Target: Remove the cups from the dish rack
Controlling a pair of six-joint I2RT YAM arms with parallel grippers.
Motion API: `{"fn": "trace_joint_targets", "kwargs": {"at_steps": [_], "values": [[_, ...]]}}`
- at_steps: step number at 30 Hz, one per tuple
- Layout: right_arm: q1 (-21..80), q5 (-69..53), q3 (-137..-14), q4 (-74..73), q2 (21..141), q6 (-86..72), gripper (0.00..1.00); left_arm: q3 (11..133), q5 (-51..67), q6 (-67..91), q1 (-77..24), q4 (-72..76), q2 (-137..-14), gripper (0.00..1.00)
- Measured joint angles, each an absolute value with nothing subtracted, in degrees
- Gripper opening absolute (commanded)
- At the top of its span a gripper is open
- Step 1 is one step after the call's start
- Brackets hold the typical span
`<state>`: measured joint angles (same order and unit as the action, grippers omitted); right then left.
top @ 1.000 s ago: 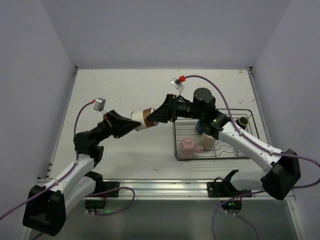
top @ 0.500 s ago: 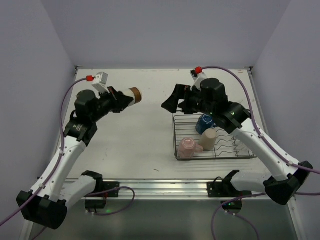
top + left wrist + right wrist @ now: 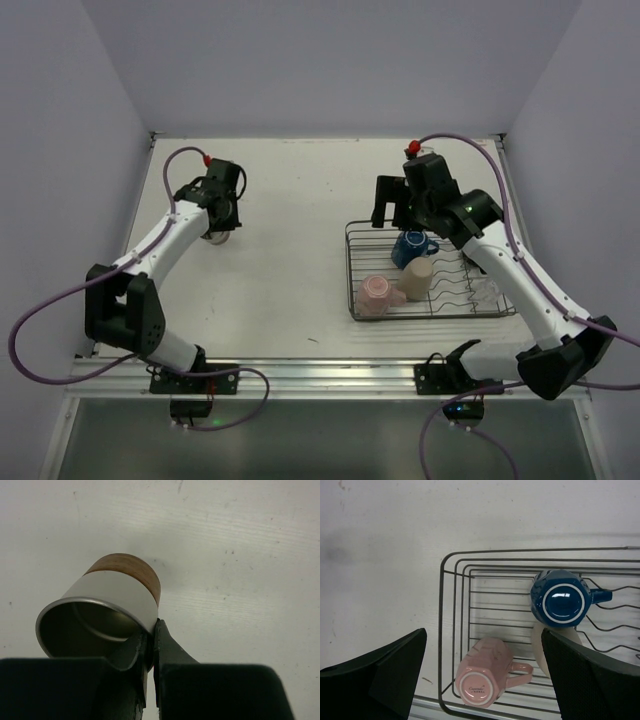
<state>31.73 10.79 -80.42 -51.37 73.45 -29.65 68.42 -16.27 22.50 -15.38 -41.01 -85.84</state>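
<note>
Left end effector is clamped on the rim wall of a cream-and-brown cup. The cup has a bare steel rim and a dull grey inside, and sits tilted just above the scuffed white surface. My right end effector is spread wide, holding nothing, over the thin dark-wire dish rack. The rack holds a glossy blue mug and a pink mug. Only the top camera shows the beige mug whole.

Right gripper over the rack end: room to drop is crowded.
Pink mug lies between the spread fingers; the blue mug and a half-hidden beige mug crowd its right finger; bare table lies leftward.
</note>
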Motion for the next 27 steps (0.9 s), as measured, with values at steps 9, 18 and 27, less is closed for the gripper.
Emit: {"fn": "trace_joint_targets", "kwargs": {"at_steps": [9, 18, 27], "values": [[30.2, 10.5, -84.2, -54.0, 75.7, -27.0, 0.99, 74.4, -16.9, 17.7, -11.8, -43.8, -94.3, 0.0], [29.5, 9.6, -87.5, -56.3, 78.2, -25.5, 0.99, 78.6, -13.5, 13.9, -6.5, -45.1, -101.8, 0.0], [27.2, 9.5, -87.9, -56.7, 80.0, -24.8, 0.99, 81.2, -11.9, 12.7, -5.6, -45.3, -107.3, 0.0]]}}
